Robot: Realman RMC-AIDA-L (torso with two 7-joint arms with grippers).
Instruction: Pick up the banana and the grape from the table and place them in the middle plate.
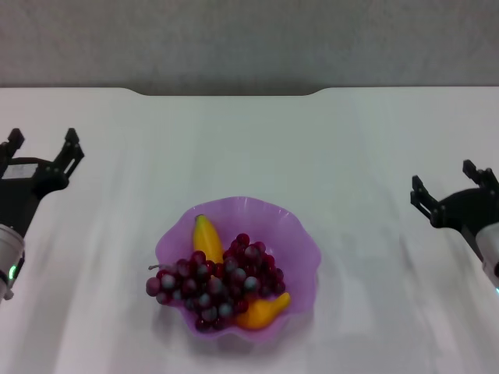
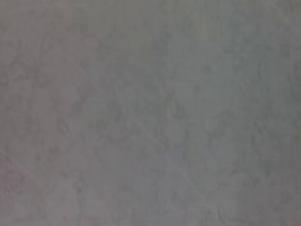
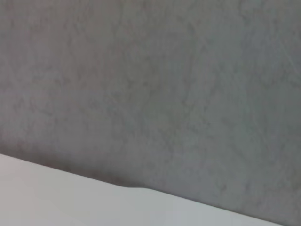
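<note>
Resting in middle plate [image 1: 300, 234], banana [image 1: 207, 236], grape [image 1: 218, 284]

Looked like a robot test bench in a lab rather than a home. Plain white table [image 1: 351, 156] with a notched far edge along the top of the frame, backed by a bare grey wall [image 1: 249, 39]. Plastic-looking fruit in a purple plate [image 1: 300, 234] at lower centre, black grippers [image 1: 43, 152] at both side edges.
</note>
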